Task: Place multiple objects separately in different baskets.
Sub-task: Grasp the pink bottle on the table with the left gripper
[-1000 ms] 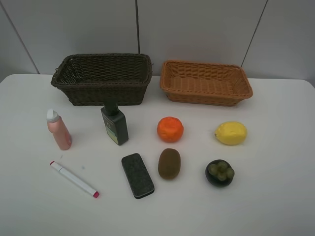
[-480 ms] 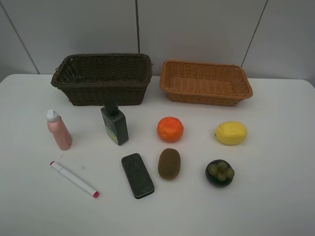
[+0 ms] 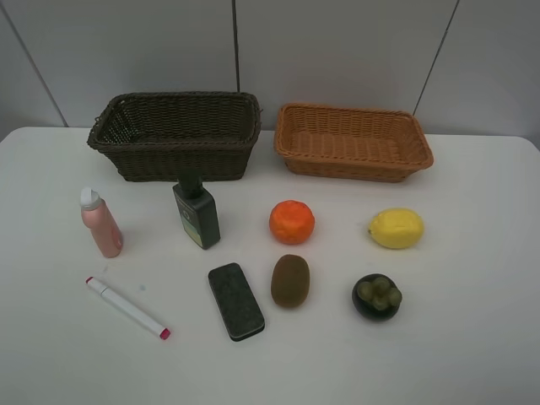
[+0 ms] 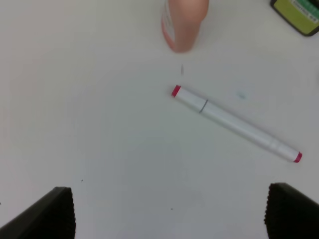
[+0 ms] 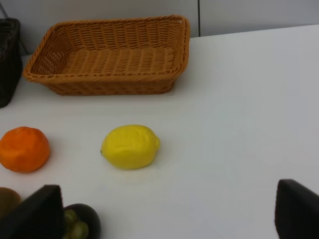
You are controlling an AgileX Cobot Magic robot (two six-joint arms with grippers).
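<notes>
Along the table's (image 3: 472, 346) far edge stand the left basket (image 3: 173, 164) and, beside it, the right basket (image 3: 354, 169). Before them, left to right — first bottle (image 3: 103, 226), second bottle (image 3: 197, 215), orange (image 3: 292, 222), lemon (image 3: 396, 228). Nearer the front edge — marker (image 3: 126, 308), eraser (image 3: 236, 301), kiwi (image 3: 290, 280), mangosteen (image 3: 376, 296).

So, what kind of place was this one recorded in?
Probably a lab test bench, not a home: plain white table, bare grey panelled wall, with a dark basket and tan basket staged side by side.
</notes>
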